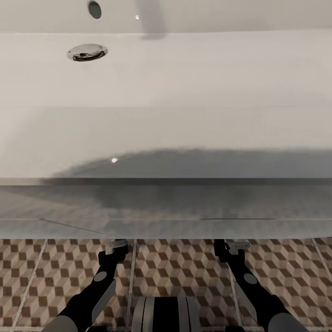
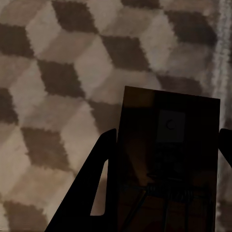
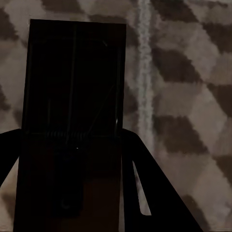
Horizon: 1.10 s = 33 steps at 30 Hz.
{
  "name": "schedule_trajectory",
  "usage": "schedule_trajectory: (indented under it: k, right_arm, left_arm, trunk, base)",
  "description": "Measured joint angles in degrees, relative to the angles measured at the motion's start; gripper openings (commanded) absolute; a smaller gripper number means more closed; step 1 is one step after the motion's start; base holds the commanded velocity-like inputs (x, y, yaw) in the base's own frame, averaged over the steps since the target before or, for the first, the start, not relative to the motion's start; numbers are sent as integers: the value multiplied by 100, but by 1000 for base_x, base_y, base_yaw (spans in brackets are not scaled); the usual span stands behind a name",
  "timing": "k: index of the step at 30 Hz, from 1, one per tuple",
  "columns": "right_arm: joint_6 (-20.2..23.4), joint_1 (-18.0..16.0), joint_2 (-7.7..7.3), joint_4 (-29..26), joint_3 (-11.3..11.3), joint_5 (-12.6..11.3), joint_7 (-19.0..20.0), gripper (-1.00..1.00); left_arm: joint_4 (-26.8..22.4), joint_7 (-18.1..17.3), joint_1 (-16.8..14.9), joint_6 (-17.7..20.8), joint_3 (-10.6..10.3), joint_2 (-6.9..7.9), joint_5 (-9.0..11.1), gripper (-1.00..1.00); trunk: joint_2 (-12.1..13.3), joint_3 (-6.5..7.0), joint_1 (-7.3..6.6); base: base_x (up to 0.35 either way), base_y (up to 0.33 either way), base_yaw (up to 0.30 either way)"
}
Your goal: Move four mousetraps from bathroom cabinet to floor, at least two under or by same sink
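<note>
I look down on the wide white bathroom sink (image 1: 184,92), and both arms reach toward its front edge. My left gripper (image 1: 115,246) and right gripper (image 1: 228,246) hang low over the cube-patterned bathroom floor (image 1: 180,267), their tips partly under the sink's rim. In the left wrist view a dark flat mousetrap (image 2: 166,164) sits between the fingers (image 2: 92,193), close above the tiles. The right wrist view has another mousetrap (image 3: 72,96) gripped between its fingers (image 3: 145,183), beside a pale grout line (image 3: 144,72). The cabinet is out of view.
The sink's chrome drain (image 1: 86,52) and an overflow hole (image 1: 94,9) lie at the far left of the basin. The sink's front panel (image 1: 166,226) overhangs the floor just ahead of both grippers. My own base (image 1: 166,313) stands between the arms.
</note>
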Motion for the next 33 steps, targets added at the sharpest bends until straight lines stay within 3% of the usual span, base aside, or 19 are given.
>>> schedule_trajectory:
  k: [3,33]
  right_arm:
    - [0,0,0,0,0,1,0,-100]
    - [0,0,0,0,-1,2,0,-100]
  left_arm:
    - [0,0,0,-5,0,-3,0,-100]
    - [0,0,0,-2,1,-1,-1,-100]
  trunk:
    - [-4,-66,8]
    - [-4,-67,7]
  base:
    - [0,0,0]
    - [0,0,0]
